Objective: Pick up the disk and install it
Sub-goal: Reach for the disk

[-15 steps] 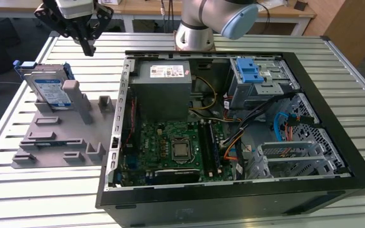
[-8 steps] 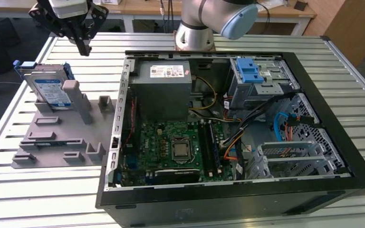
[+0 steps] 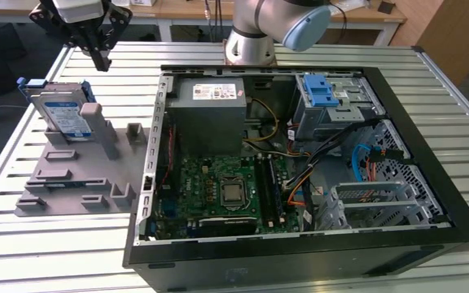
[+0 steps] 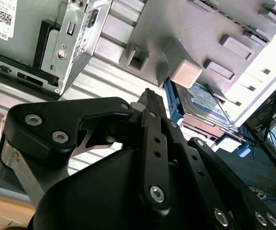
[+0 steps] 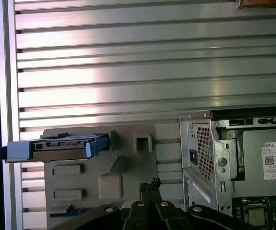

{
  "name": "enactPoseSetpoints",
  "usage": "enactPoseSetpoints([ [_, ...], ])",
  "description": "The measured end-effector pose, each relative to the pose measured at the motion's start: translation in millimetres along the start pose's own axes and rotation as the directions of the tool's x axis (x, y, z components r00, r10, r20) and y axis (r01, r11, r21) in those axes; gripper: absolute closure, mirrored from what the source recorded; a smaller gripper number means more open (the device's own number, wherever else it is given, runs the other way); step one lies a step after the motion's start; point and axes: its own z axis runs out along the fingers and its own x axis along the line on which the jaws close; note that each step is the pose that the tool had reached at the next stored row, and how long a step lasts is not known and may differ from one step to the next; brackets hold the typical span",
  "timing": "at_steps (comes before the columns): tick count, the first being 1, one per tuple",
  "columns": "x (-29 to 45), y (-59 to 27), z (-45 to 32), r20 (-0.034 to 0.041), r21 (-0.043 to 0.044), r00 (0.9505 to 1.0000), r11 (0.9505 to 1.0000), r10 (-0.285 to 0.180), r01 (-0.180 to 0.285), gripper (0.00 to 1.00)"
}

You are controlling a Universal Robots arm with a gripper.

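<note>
End effector [image 3: 101, 60] closed, empty, apart from the disk [image 3: 65, 116]

Finding 1: the flat silver disk in its blue plastic bracket [image 3: 58, 113] stands on edge in the grey moulded plastic holder [image 3: 71, 186]. In the exterior view a grey post of the holder hides the disk's lower corner.

Finding 2: the silver robot arm [image 3: 255, 24] is cut off by the exterior view's upper edge.

Finding 3: in the first wrist view, the open grey metal computer case [image 5: 202, 158] runs past the picture's edge.
</note>
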Motion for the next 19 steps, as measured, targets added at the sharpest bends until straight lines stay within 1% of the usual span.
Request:
enactPoseSetpoints([
  [19, 19.1, 4.5, 0.6, -0.0010, 0.0000, 1.0000, 1.0000, 0.000, 0.000, 0.89],
])
